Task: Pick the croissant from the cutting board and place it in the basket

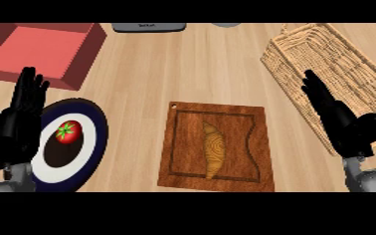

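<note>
Worktop (191,64): pale wood planking, running across the whole view.

Cutting board (217,147): dark reddish-brown wood, roughly square, with a small hole at its upper left corner and a groove inset along its border. It lies at about six o'clock from the view's centre, slightly skewed.

Croissant (214,150): golden brown, long and narrow, tapering to a point at both ends, with curved ridges banding its thicker middle. It lies lengthwise near the board's centre, running from twelve toward six o'clock, and no hand touches it.

Basket (294,69): light woven wicker, oblong, at two o'clock, well apart from the board. Its long side runs along the worktop's right part.

Right hand (334,114): black, released, fingers straight and pointing toward eleven o'clock. It shows in front of the basket's near wall at three o'clock and grasps nothing.

Left hand (22,117): black, released, fingers straight and pointing up toward twelve o'clock. It rests at nine o'clock by the view's left edge, holding nothing.

Plate (92,144): dark blue rim, white band, dark centre, at eight o'clock, just beside the left hand.

Tomato (67,132): red with a green stalk top, sitting on the plate.

Red box (51,50): open-topped, at ten o'clock.

Grey object (148,27): flat, at twelve o'clock, cut off by the view's top.
</note>
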Available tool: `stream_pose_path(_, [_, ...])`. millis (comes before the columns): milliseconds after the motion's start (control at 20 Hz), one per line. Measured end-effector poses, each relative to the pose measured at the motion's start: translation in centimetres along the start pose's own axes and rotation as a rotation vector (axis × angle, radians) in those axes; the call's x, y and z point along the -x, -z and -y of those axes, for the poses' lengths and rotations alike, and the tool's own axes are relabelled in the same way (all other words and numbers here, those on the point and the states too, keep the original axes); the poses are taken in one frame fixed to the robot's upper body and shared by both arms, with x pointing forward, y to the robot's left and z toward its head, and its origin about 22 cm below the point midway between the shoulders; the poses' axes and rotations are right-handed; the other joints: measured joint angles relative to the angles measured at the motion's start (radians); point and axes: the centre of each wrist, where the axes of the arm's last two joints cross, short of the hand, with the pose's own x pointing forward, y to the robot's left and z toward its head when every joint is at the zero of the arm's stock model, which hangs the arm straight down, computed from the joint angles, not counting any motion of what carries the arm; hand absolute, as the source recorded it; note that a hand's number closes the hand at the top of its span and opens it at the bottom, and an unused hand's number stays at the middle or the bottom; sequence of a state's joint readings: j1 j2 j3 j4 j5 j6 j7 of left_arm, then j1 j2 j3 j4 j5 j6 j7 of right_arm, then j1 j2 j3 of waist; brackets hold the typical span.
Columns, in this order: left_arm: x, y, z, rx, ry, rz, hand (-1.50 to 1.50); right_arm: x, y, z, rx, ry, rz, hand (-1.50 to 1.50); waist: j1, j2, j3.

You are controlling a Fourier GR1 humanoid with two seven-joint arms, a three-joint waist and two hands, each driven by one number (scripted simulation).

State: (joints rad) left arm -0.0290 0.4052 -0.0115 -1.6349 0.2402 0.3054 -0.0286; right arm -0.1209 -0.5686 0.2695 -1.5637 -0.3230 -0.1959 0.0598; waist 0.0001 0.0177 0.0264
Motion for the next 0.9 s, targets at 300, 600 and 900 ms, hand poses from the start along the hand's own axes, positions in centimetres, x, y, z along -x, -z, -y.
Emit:
stream_pose_path(300, [0.3,-1.1,2.1,0.046,-0.036,0.000,0.00,-1.7,-2.4,-5.5,0.129,-0.044,0.165,1.50,-0.022,-0.024,-0.023])
stream_pose_path(600, [0.9,-2.0,5.2,0.144,-0.102,-0.035,0.00,-1.3,-4.1,-14.2,0.063,-0.219,0.308,-1.50,0.002,-0.024,-0.032])
stream_pose_path(900, [1.2,-2.4,5.9,0.148,-0.117,-0.048,0.00,1.3,-4.1,-18.6,0.292,-0.341,0.245,-1.50,-0.022,-0.031,-0.038])
